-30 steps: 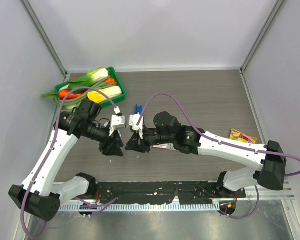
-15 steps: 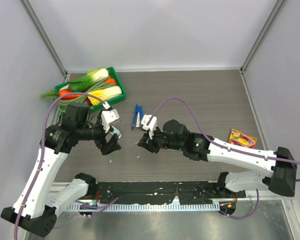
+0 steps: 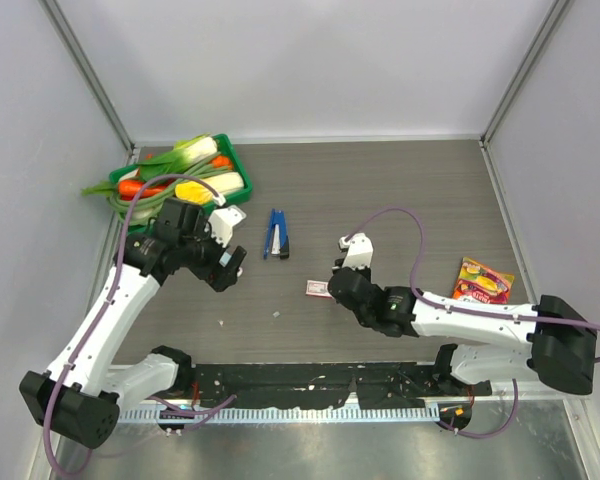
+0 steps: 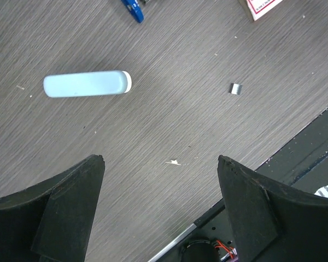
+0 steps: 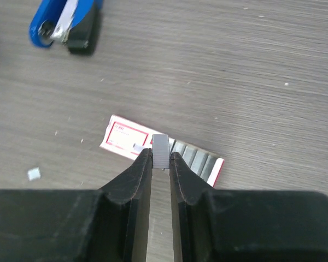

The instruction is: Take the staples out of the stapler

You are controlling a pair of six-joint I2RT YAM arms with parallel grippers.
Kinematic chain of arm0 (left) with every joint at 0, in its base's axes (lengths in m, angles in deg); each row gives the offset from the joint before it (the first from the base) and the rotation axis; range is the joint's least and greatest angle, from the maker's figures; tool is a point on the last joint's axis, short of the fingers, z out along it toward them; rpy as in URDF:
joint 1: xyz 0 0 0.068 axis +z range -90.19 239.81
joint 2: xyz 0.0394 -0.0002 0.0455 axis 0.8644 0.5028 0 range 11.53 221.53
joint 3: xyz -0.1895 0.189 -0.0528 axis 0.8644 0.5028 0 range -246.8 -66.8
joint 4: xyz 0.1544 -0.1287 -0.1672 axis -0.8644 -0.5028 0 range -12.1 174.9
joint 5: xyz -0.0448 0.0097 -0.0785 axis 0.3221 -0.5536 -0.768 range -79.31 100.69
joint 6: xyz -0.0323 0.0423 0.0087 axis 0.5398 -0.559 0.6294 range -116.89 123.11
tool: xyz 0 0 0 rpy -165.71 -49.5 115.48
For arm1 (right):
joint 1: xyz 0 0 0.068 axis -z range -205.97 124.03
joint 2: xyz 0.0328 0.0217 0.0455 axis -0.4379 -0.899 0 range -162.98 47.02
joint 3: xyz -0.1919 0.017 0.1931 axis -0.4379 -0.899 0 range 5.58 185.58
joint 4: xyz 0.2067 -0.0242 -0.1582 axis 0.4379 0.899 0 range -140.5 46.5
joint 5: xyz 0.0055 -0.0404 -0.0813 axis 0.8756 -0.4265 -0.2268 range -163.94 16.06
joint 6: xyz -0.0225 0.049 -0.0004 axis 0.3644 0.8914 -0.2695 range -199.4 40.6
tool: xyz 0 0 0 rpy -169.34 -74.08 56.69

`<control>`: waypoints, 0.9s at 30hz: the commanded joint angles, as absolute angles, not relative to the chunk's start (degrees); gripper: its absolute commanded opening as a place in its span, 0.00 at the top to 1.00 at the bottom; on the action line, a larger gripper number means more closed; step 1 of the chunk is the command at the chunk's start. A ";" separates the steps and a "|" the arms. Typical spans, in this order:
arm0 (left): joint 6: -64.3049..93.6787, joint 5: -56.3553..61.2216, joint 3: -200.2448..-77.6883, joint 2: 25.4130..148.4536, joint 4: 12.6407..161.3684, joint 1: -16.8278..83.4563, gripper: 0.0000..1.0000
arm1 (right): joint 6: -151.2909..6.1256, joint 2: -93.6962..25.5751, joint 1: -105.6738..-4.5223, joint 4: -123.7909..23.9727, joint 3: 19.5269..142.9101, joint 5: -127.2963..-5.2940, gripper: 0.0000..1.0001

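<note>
The dark-blue stapler [image 3: 276, 234] lies open on the table, its silvery rail showing in the right wrist view [image 5: 65, 21]; neither gripper touches it. My right gripper [image 5: 160, 155] is shut on a short grey strip of staples [image 5: 160, 148], held just above a flat pink-and-white staple box [image 5: 128, 139] with rows of staples in it. From above, the right gripper [image 3: 330, 288] sits beside that box [image 3: 316, 289], right of and nearer than the stapler. My left gripper [image 4: 159, 160] is open and empty over bare table, left of the stapler [image 4: 132, 9].
A pale-blue rounded oblong [image 4: 86, 84] lies under the left gripper's view. A small loose staple piece [image 4: 236, 88] lies on the table. A green tray of vegetables [image 3: 180, 178] stands back left. A colourful packet [image 3: 483, 279] lies at the right.
Both grippers have drawn away from each other; the stapler still lies on the table. The right arm has moved right and nearer, to the staple box. The left arm has pulled back left.
</note>
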State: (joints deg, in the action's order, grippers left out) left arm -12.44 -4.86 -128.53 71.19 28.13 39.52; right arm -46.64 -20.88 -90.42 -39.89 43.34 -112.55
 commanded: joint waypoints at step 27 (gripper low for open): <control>-12.36 -2.49 -124.45 67.51 30.67 39.51 0.15 | -21.14 -33.83 -94.61 -33.82 46.27 -131.15 0.99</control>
